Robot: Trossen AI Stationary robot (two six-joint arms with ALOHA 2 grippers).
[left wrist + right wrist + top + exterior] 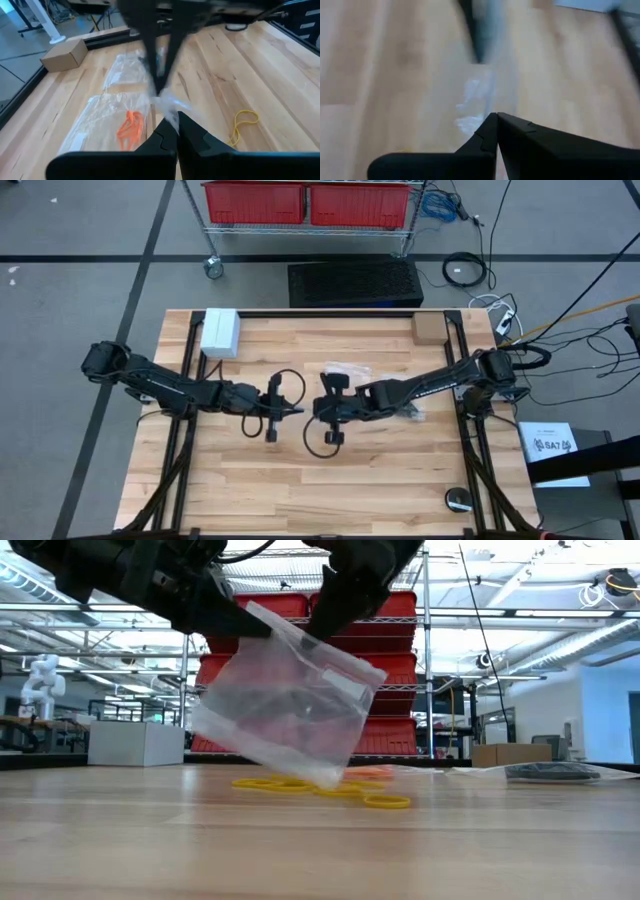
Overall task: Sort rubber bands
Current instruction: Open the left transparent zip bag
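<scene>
A clear plastic zip bag (285, 705) hangs over the middle of the table between my two grippers. My left gripper (292, 412) and my right gripper (316, 412) meet there, both shut on the bag's top. Its lowest corner (322, 778) comes down close to the wood; I cannot tell whether it touches. Yellow rubber bands (275, 784) (243, 125) lie loose on the table behind the bag. Orange rubber bands (131, 127) lie by a flat clear bag. My left gripper (177, 122) pinches the bag's top edge at its upper left corner (250, 622) between its two fingers, coming from the table's left and slanting slightly down. The bag hangs tilted below the fingers. My right gripper (496, 117) pinches crumpled clear plastic of the bag's top (470, 107) farther along the zip strip (322, 640). Its fingers slant down from the table's right. The bag hangs below them, its top edge sloping down to the right.
A white box (220, 332) stands at the far left and a cardboard box (428, 328) at the far right. More clear bags (345, 370) (410, 412) lie beyond and to the right of the grippers. A small black round thing (459, 500) sits near the front right corner.
</scene>
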